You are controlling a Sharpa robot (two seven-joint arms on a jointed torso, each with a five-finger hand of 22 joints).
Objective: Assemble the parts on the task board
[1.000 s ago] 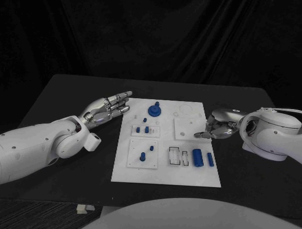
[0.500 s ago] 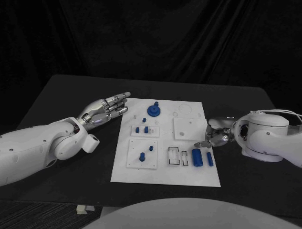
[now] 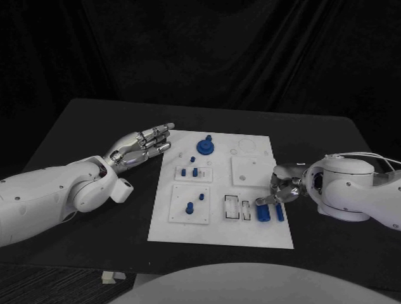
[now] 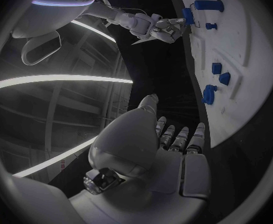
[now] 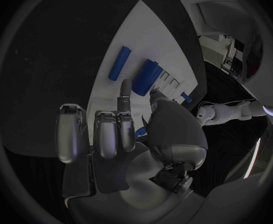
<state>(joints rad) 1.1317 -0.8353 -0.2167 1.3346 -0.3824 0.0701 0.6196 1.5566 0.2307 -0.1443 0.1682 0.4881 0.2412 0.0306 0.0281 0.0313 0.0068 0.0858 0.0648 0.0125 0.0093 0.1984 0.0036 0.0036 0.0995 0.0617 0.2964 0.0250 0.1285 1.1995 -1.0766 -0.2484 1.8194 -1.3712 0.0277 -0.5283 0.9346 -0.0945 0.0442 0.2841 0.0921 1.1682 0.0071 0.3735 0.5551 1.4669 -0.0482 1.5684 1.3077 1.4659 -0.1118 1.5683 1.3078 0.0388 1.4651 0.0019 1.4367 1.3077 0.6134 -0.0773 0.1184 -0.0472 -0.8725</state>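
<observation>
Silver fingers [image 5: 125, 92] curled, hovered with the right hand [image 3: 287, 190] close over the blue cylinders [image 3: 262, 209] lying at 4 o'clock on the task board [image 3: 220, 231], left hand [image 3: 144, 144] released at 10 o'clock; risked rolling one off the edge by a glancing touch.

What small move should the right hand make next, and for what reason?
Probably it should lower a little and close its fingers on the thicker blue cylinder. The right hand hovers just above that part at the task board's near right edge, fingers curled and holding nothing. The left hand waits open beside the board's far left corner.
</observation>
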